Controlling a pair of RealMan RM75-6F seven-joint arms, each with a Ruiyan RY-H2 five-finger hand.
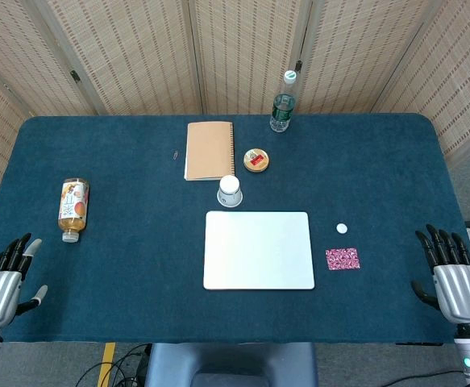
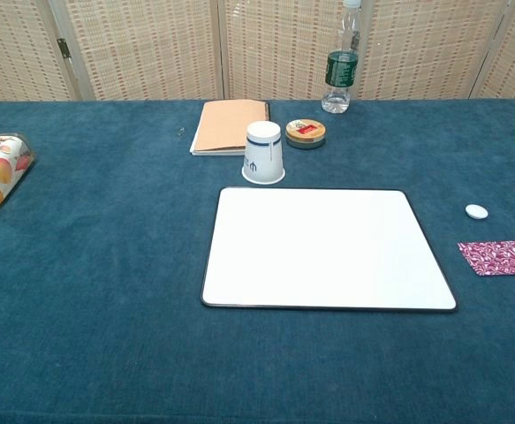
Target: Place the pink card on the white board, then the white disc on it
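**Step in hand: pick the pink card and lay it on the white board**

I start from the table (image 1: 97,266), a dark blue cloth surface filling most of the head view. Nothing of the task is done yet, as I judge it.

The white board (image 1: 258,249) lies flat at centre frame, bare on top. An upturned paper cup (image 1: 230,191) stands just beside its upper left edge; I would keep the arm clear of it.

My right hand (image 1: 452,274) hovers at the lower right of the head view, fingers apart and holding nothing. My left hand (image 1: 2,278) hovers at the lower left, likewise spread and empty. The chest view shows neither.

The pink card (image 1: 343,258) lies flat on the cloth just right of the board, near the right hand. I would use that hand. A thin card on cloth should be hard to lift from above, so I would catch one edge and pinch it.

The white disc (image 1: 342,228) lies near the card, above it in frame and apart from it. I would approach from the card's lower side to leave the disc undisturbed.
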